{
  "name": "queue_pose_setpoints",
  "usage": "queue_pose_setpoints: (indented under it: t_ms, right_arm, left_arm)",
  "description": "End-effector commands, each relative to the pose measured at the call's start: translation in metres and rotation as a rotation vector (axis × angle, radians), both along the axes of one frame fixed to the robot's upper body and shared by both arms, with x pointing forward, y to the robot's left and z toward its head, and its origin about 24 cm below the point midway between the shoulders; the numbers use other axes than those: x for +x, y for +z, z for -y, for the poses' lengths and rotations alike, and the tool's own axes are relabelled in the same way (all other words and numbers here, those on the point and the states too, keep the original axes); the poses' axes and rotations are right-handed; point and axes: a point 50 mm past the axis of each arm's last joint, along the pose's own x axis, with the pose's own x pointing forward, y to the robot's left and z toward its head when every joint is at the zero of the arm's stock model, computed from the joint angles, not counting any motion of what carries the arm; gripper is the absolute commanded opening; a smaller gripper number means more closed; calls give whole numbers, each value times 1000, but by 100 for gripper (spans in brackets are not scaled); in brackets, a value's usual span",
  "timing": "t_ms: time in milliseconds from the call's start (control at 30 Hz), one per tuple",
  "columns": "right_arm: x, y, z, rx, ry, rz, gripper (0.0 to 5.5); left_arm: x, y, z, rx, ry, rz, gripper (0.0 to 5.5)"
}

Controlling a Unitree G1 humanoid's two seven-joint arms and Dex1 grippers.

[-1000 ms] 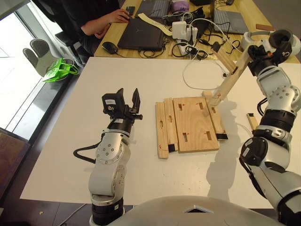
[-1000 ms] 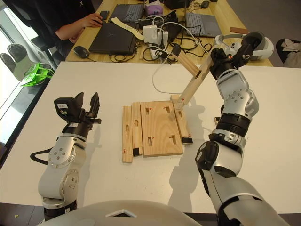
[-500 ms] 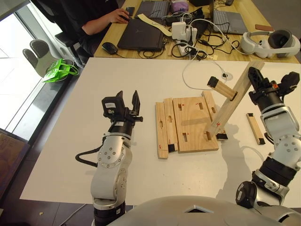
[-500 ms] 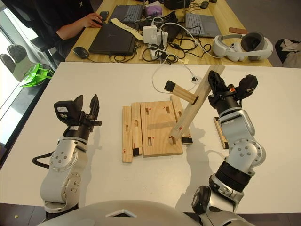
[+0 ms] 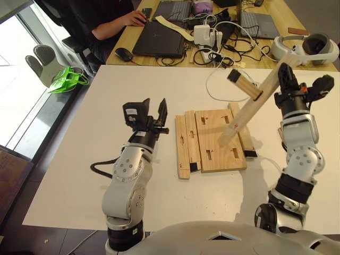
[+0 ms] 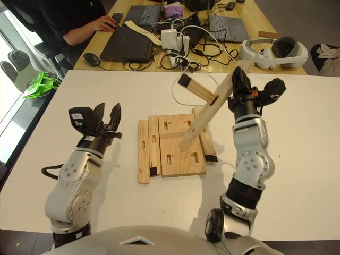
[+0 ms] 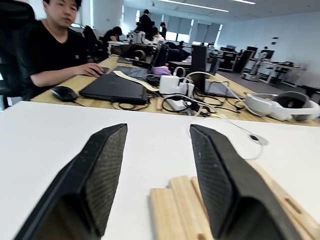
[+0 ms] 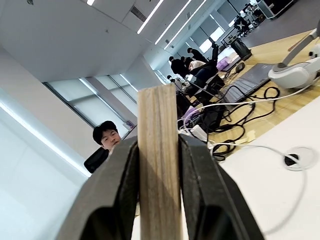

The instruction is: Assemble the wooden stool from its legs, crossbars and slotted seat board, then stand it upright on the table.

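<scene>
The slotted seat board (image 5: 220, 138) lies flat mid-table with loose wooden bars (image 5: 187, 143) along its left side and another bar (image 5: 245, 138) along its right. My right gripper (image 5: 287, 85) is shut on a long wooden leg (image 5: 251, 106) with a crossbar (image 5: 244, 84) fixed to it; the leg hangs tilted in the air above the board's right half. In the right wrist view the leg (image 8: 160, 165) sits clamped between both fingers. My left gripper (image 5: 154, 118) stands open left of the bars, fingers (image 7: 220, 185) apart with nothing between.
A white cable (image 5: 215, 85) loops across the table behind the board. The wooden desk (image 5: 212, 32) beyond holds laptops, chargers and a headset (image 5: 305, 47). A person sits at its far left. Bare table lies in front and to the left.
My right arm has swung the leg assembly leftward over the board. My left gripper has shifted a little right, toward the bars, staying open.
</scene>
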Motion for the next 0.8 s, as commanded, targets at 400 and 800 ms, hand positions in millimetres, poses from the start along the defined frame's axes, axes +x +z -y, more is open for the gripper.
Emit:
queue_pose_setpoints:
  t_ms: [400,800]
  right_arm:
    - [16,29,-88,161,183,108,101]
    - [-7,46,-88,202,273,96,101]
  left_arm:
    - [16,-2,52,145,-287,-127,230]
    - [18,-12,44,243,-191,-106,230]
